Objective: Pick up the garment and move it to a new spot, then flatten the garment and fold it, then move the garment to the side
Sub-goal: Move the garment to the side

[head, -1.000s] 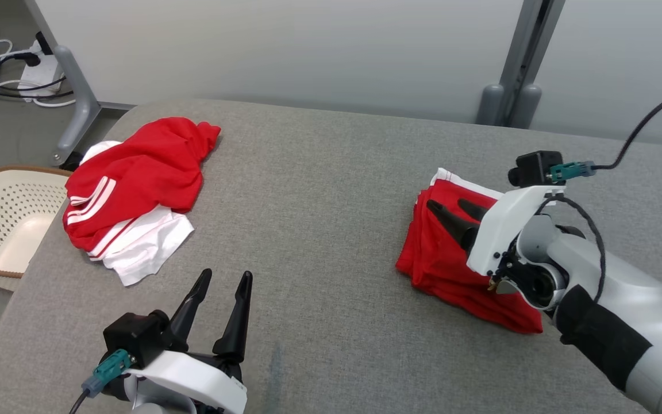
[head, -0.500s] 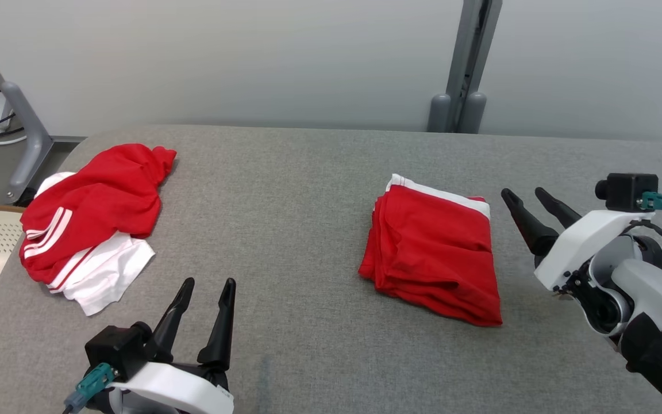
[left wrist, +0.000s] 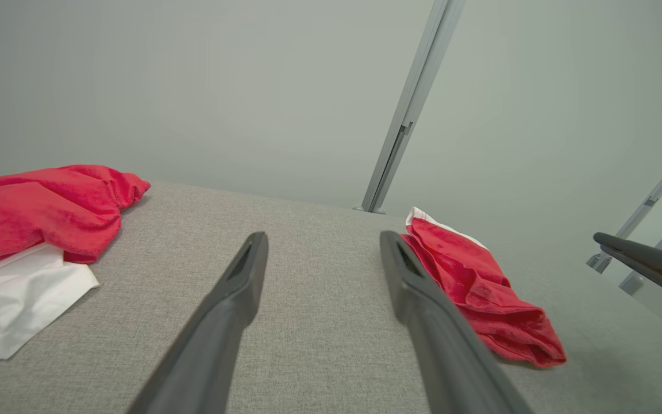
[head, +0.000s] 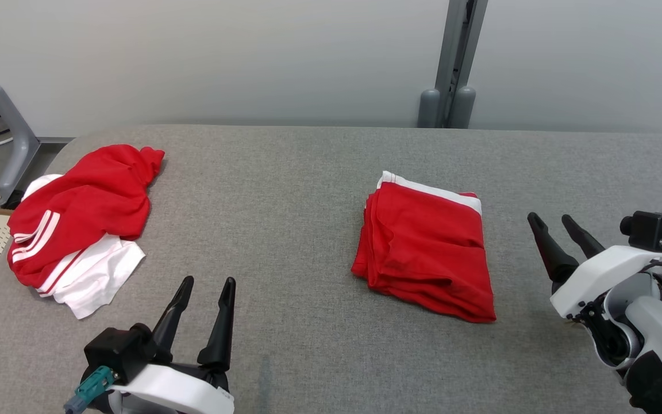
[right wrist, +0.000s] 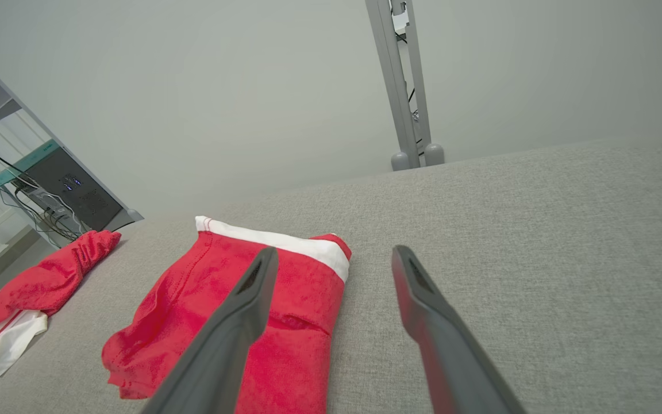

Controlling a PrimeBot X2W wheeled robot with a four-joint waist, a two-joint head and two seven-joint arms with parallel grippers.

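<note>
as folded red cloth garment (head: 423, 253) is lying finished, grip: none
left gripper (head: 208, 282), right gripper (head: 549, 218): gaping, empty

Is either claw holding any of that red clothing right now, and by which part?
Nothing is held. Left claw and right claw both stand open and empty; the folded red garment lies apart from them.
</note>
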